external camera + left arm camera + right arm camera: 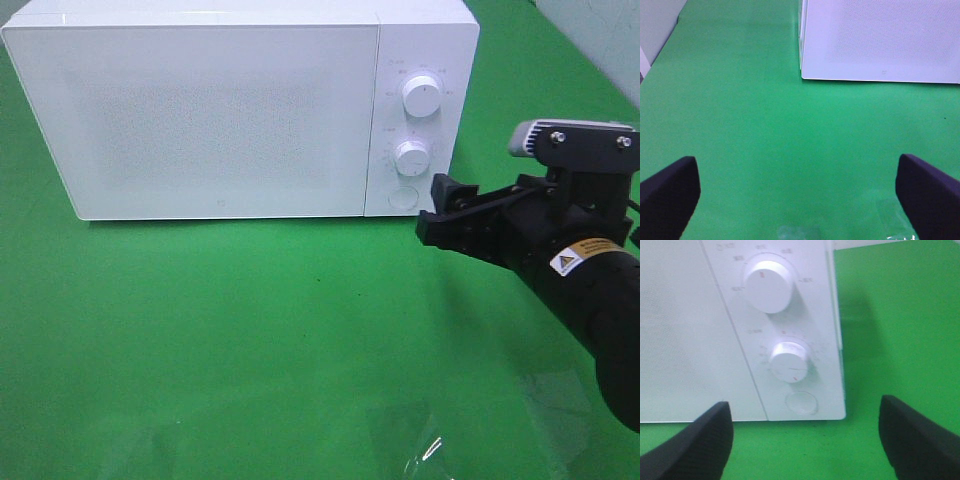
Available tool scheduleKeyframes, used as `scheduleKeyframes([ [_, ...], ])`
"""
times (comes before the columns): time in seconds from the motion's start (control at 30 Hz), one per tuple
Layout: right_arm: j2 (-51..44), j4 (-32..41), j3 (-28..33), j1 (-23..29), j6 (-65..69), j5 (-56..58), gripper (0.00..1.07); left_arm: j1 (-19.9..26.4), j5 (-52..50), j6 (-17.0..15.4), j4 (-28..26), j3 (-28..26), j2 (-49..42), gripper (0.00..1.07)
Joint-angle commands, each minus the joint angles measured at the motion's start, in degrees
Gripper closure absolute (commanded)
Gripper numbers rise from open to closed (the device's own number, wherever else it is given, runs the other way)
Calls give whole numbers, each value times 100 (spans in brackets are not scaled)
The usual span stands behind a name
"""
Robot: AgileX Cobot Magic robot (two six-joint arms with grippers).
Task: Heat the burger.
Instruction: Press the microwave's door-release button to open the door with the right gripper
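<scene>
- Burger: no view shows it, so we cannot tell where it lies.
- From the high camera we see a white microwave (pixel 220 110) standing far left on the green bench (pixel 250 330). Its door is shut, and its right panel carries an upper knob (pixel 421 96), a lower knob (pixel 411 157) and a round button (pixel 402 196).
- The right pincer (pixel 437 208) hovers near that button, just to its right, fingers spread and holding nothing.
- Left wrist view: the left pincer (pixel 799 192) stands wide over the bench, gripping nothing, with the microwave's near left corner (pixel 805 75) beyond it.
- Right wrist view: the right pincer (pixel 805 440) gapes wide, facing the panel. We see the lower knob (pixel 789 360) and the button (pixel 801 403) framed between its fingers (pixel 695 445).
</scene>
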Motion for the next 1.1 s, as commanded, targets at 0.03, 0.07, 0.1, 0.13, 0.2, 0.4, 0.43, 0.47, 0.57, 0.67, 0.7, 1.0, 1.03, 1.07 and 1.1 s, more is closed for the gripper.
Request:
scheduleKeyframes([
  [0.03,126,34,-258,143,-52,23,32,23,-29,-23,-23,11,-80,8],
  [0.07,126,34,-258,143,-52,23,32,23,-29,-23,-23,11,-80,8],
  [0.1,166,63,-315,143,132,92,32,23,-29,-23,-23,11,-80,8],
  [0.13,166,63,-315,143,132,92,32,23,-29,-23,-23,11,-80,8],
  [0.2,178,160,-344,143,567,126,32,23,-29,-23,-23,11,-80,8],
  [0.4,212,195,-344,143,3335,126,36,23,-29,-23,-23,11,-80,8],
  [0.43,212,195,-344,143,3335,126,36,23,-29,-23,-23,11,-80,8],
  [0.47,281,178,-344,143,4291,149,38,23,-29,-23,-23,11,-80,8],
  [0.57,407,172,-344,143,6176,332,43,23,-29,-17,-23,11,-80,8],
  [0.67,441,155,-344,143,6835,413,48,23,-29,-17,-23,11,-80,8],
  [0.7,447,126,-344,143,7105,424,51,23,-29,-17,-23,11,-80,8],
  [1.0,476,92,-344,143,7907,539,96,23,-29,-23,-23,11,-80,8],
  [1.03,476,97,-344,143,7958,625,107,23,-29,-23,-23,11,-80,8],
  [1.07,476,138,-344,143,7958,665,107,23,-29,-23,-23,11,-80,8],
  [1.1,476,138,-344,143,7958,665,107,23,-29,-23,-23,11,-80,8],
])
